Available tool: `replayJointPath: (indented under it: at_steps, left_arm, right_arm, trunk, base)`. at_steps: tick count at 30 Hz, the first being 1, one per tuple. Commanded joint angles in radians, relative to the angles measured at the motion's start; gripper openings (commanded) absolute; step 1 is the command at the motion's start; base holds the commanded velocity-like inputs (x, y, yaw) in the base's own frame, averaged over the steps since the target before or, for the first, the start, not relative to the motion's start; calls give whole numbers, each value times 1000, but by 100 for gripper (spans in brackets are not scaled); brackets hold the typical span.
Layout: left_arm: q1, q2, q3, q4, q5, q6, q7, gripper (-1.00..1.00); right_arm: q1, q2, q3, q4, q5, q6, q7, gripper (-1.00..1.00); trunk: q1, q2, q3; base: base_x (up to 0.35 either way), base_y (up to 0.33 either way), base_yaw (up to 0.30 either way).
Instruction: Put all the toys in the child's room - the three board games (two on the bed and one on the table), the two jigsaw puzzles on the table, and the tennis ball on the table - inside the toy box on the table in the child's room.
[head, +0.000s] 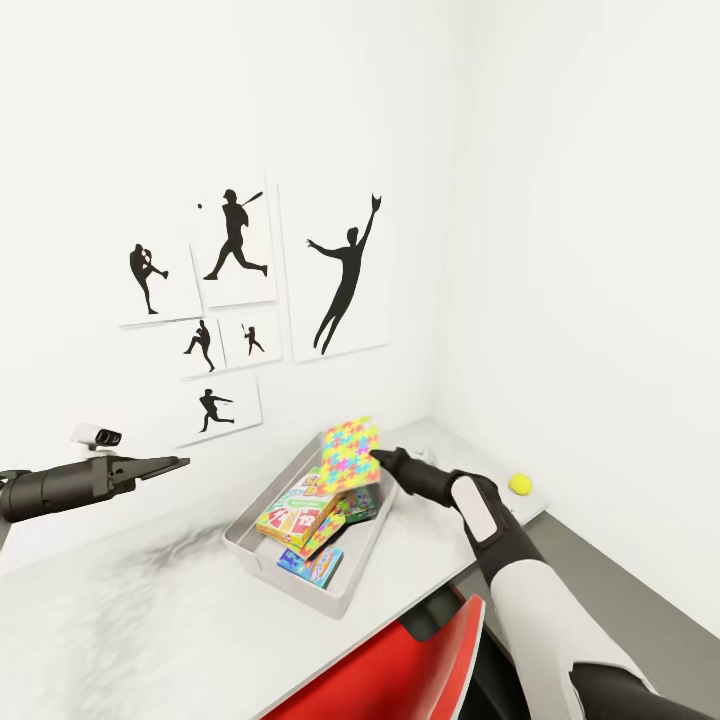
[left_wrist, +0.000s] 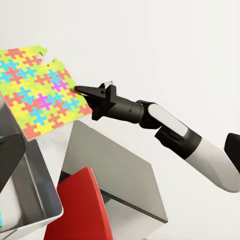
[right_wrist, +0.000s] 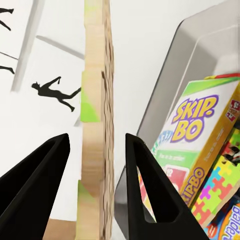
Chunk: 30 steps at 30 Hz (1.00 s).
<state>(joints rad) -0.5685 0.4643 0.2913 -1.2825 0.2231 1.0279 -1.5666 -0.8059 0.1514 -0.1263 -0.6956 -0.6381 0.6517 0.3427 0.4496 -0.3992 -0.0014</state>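
Observation:
A multicoloured jigsaw puzzle (head: 350, 455) (left_wrist: 40, 90) hangs tilted over the far end of the grey toy box (head: 240, 540) on the table (head: 120, 620). My right gripper (head: 378, 458) (left_wrist: 76, 90) is at the puzzle's edge. The right wrist view shows that edge (right_wrist: 97, 100) between the fingers (right_wrist: 45, 170), with a gap on each side. In the box lie the SKIP-BO board game (head: 298, 515) (right_wrist: 195, 135), a blue board game (head: 312, 565) and another jigsaw puzzle (head: 325, 535). The yellow tennis ball (head: 519, 484) rests on the table to the right. My left gripper (head: 170, 466) hovers to the left of the box.
A red chair back (head: 400, 670) (left_wrist: 80, 210) stands against the table's near edge below the box. Baseball silhouette pictures (head: 240, 250) hang on the wall behind. The table runs into the room's corner, with the grey floor below (head: 600, 580) at the right.

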Motion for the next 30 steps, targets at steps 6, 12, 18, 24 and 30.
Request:
replayJointPath:
  at_steps: [6,12,18,24,30]
  left_arm:
    - [0,0,-1,0,-1,11,-4,100]
    - [0,-1,-1,0,-1,11,-4,100]
    - [0,-1,-1,0,-1,11,-4,100]
    - [0,-1,-1,0,-1,11,-4,100]
    - [0,-1,-1,0,-1,11,-4,100]
  right_arm:
    - [-5,23,-6,4,-1,-21,-45,-100]
    - [-31,23,-7,47,-1,-51,-75,-100]
    - [-49,23,-7,80,-2,-85,-80,-100]
    - [-55,23,-7,114,0,-108,-80,-100]
    - [-56,23,-8,130,0,-141,-80,-100]
  trunk:
    - [0,-1,0]
    - [0,-1,0]
    - [0,-1,0]
    - [0,-1,0]
    - [0,-1,0]
  base:
    - [0,0,0]
    - [0,0,0]
    - [0,0,0]
    - [0,0,0]
    - [0,0,0]
